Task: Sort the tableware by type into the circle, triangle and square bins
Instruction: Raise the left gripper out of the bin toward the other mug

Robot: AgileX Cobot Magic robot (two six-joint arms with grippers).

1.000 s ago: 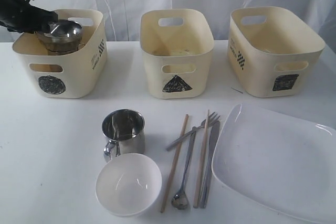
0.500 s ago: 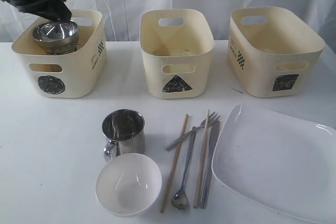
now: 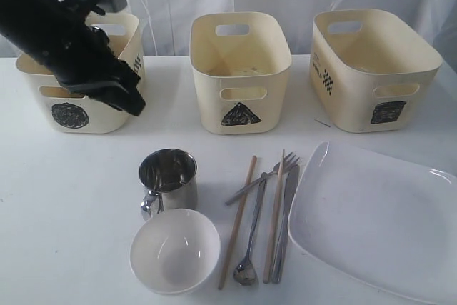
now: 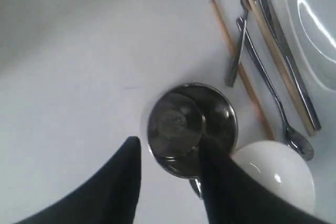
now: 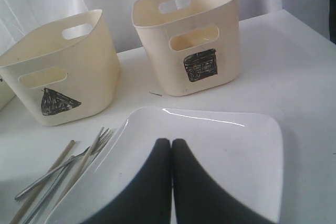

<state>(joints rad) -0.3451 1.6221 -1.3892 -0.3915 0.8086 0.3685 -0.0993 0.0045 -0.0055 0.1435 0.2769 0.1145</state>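
Mug (image 3: 168,176) behind bowl (image 3: 175,250), cutlery (image 3: 287,208) between bowl and plate (image 3: 378,223).

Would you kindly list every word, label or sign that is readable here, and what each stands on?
No readable words.
Left bin: drawn black circle.
Middle bin: drawn black triangle.
Right bin: drawn black square.
Side print on the outer bins: too small to read.

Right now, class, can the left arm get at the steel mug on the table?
Probably yes: its open fingers frame the steel mug from above, nothing between; the white bowl sits close by the handle.
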